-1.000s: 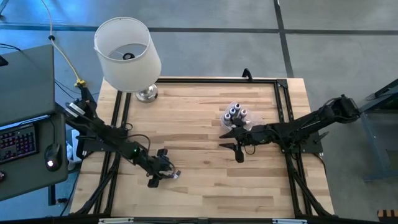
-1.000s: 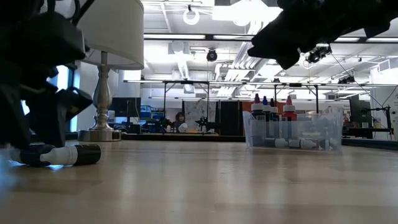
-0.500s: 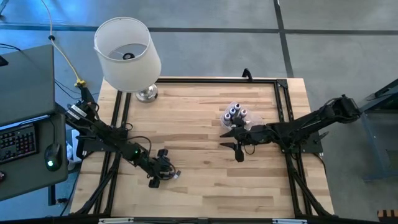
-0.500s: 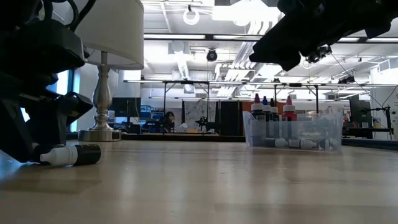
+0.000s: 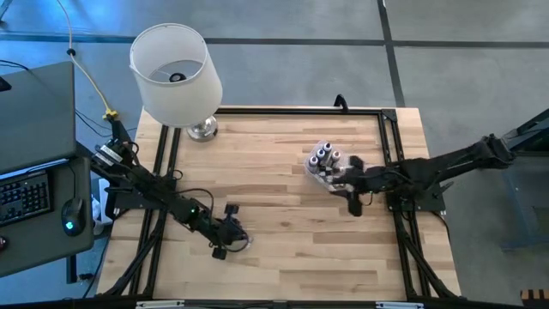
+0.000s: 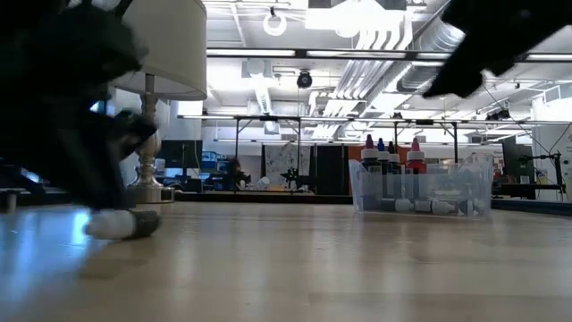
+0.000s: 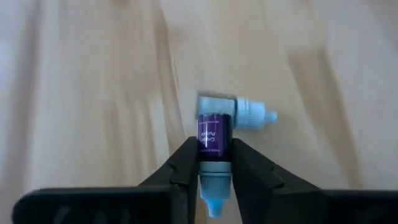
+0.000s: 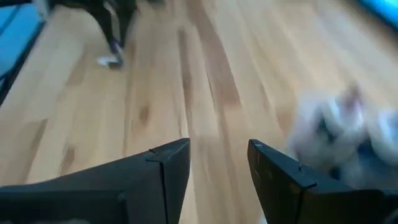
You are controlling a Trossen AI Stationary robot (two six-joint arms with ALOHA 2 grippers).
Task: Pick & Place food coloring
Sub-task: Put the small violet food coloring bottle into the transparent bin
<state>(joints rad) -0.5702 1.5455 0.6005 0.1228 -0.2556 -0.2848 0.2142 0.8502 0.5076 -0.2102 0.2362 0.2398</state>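
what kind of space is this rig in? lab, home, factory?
Most likely a robotics lab or open workshop. The low view shows an exposed ceiling with ducts and strip lights over more dark frame rigs. The high view shows a keyboard beside the wooden table. The table lamp looks like a prop.
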